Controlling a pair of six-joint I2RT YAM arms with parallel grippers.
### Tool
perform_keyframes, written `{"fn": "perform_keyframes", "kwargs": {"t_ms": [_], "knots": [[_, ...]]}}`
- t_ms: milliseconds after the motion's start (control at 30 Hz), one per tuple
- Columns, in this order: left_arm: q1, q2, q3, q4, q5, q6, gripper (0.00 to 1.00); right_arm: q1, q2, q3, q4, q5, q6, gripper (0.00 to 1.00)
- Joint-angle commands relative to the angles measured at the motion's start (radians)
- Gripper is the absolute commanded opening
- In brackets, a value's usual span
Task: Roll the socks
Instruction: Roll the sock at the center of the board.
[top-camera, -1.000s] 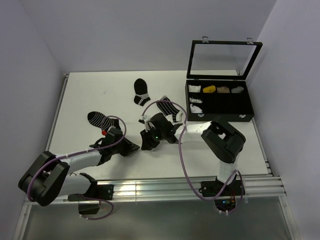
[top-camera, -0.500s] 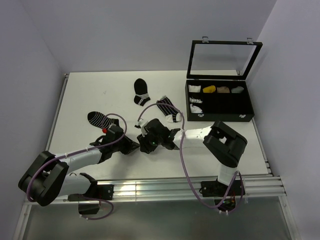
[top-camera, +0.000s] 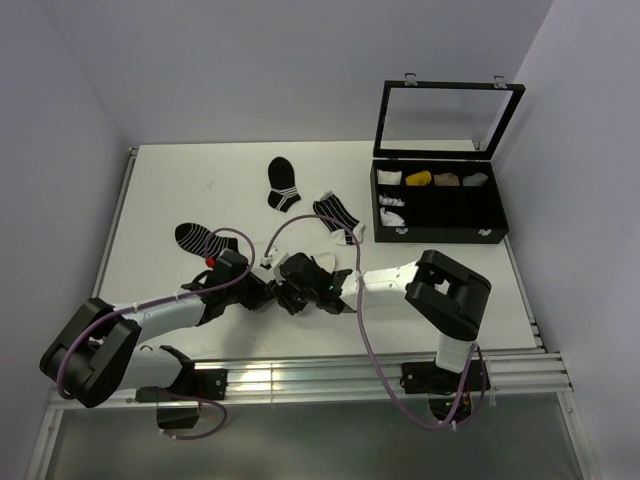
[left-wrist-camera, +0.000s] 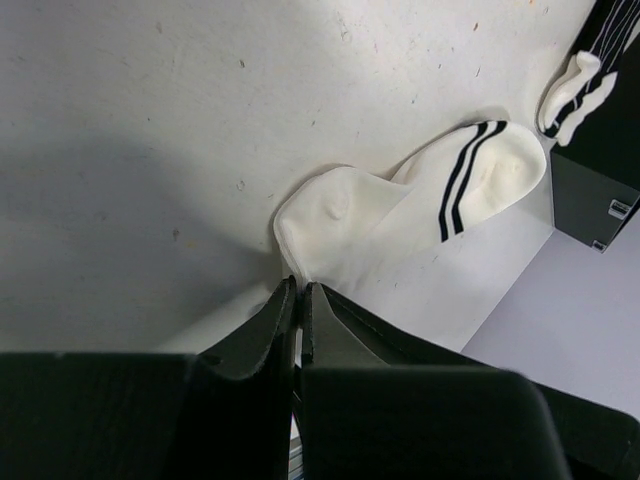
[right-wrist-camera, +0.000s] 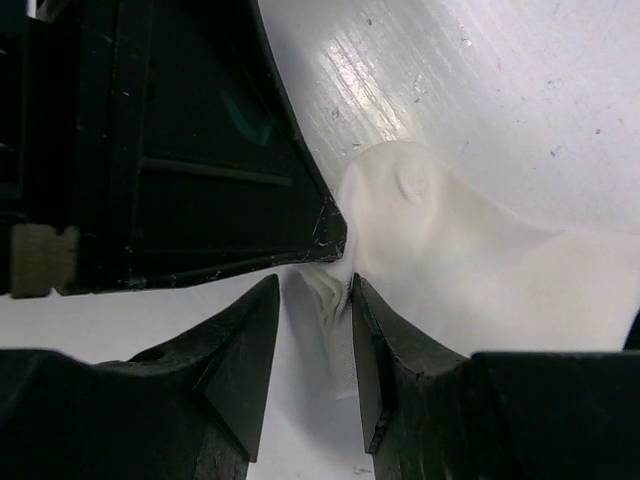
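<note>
A white sock with two black cuff stripes (left-wrist-camera: 400, 210) lies flat on the table. My left gripper (left-wrist-camera: 298, 288) is shut on its near edge. In the right wrist view the same sock (right-wrist-camera: 470, 250) bunches into a fold between the open jaws of my right gripper (right-wrist-camera: 312, 285), with the left finger's tip pinching just above. From above, the left gripper (top-camera: 265, 293) and right gripper (top-camera: 288, 297) meet tip to tip and hide most of that sock. The black sock with white stripes and white toe (top-camera: 335, 216) lies apart, behind them.
A black sock with white bands (top-camera: 282, 184) lies at the back centre. A thin-striped black sock (top-camera: 200, 238) lies left, by the left arm. A black compartment box (top-camera: 440, 205), lid up, stands at the right with small rolled items inside.
The right gripper has turned almost in place next to the left gripper. The left jaws have closed on the white sock's edge.
</note>
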Motion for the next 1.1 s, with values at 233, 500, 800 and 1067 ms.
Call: {"fn": "perform_keyframes", "kwargs": {"t_ms": [233, 500, 800, 1067], "knots": [[-0.009, 0.005, 0.041, -0.024, 0.014, -0.032, 0.03, 0.062, -0.04, -0.004, 0.058, 0.228, -0.028, 0.4], [-0.009, 0.004, 0.04, -0.026, 0.023, -0.057, 0.03, 0.088, -0.012, 0.001, 0.066, 0.262, -0.044, 0.39], [-0.009, -0.001, 0.04, -0.034, 0.028, -0.084, 0.03, 0.11, 0.014, 0.005, 0.062, 0.291, -0.057, 0.34], [-0.009, -0.004, 0.052, -0.058, 0.024, -0.089, 0.04, 0.116, 0.016, -0.001, 0.052, 0.287, -0.064, 0.37]]}}
